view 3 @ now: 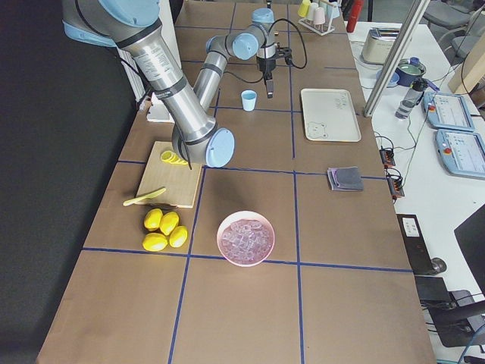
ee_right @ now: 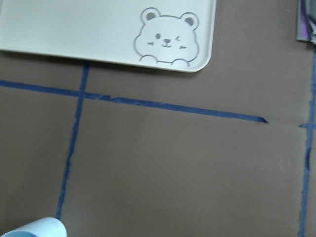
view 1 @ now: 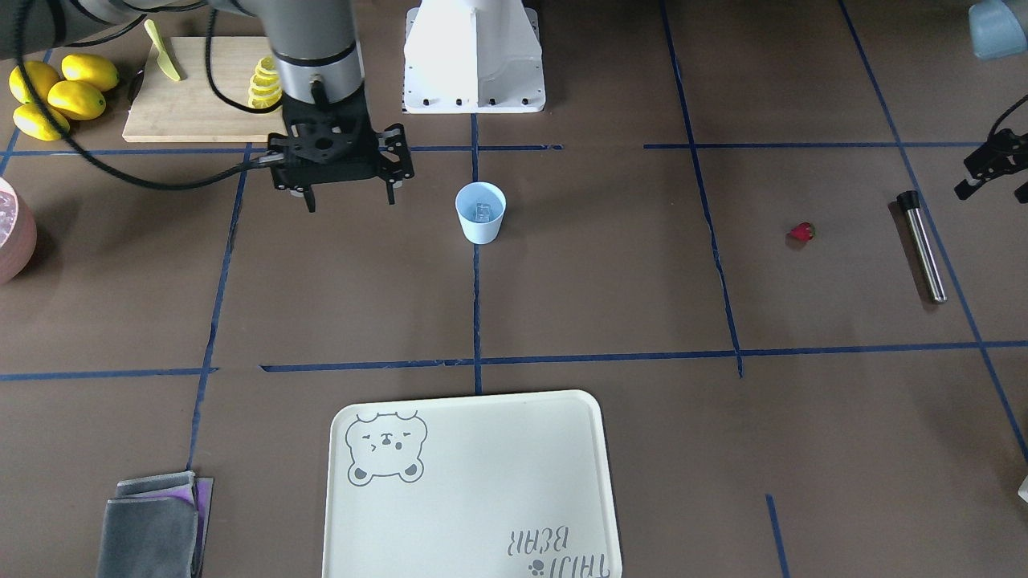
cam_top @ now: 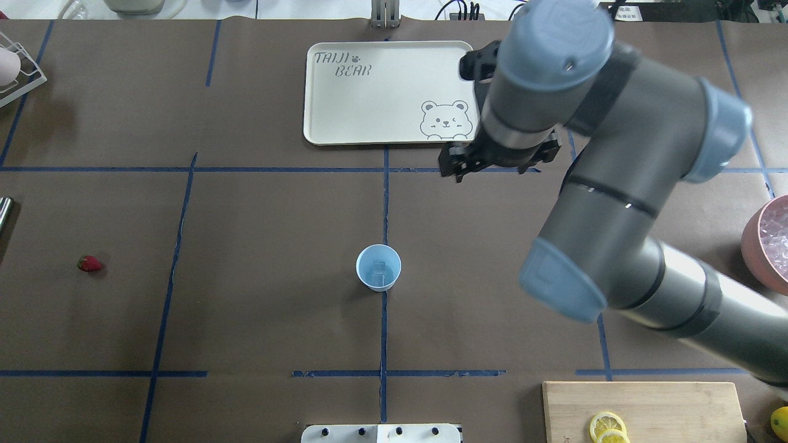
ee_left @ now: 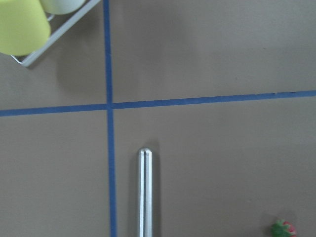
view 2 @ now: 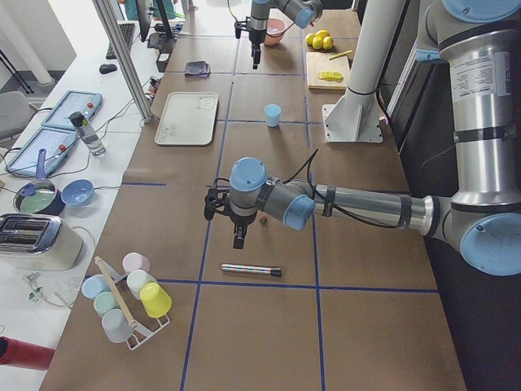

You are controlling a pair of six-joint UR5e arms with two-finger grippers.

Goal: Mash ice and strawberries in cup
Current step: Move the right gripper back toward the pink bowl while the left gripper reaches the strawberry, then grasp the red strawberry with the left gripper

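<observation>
Cup [view 1: 480, 215] stands upright at centre of table [view 1: 602, 289] w/ ice [view 1: 483, 210] inside. Strawberry [view 1: 801, 233] lies well off to robot's left, near a metal rod [view 1: 921, 246]. Right tool [view 1: 350, 201] hangs beside cup, fingers spread, empty. Left tool [view 2: 237, 238] hovers near rod; spread or not, can't tell.

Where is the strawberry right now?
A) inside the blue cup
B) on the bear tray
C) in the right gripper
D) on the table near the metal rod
D: the strawberry lies on the table, close to the metal rod but not touching it; the cup holds only ice.
</observation>
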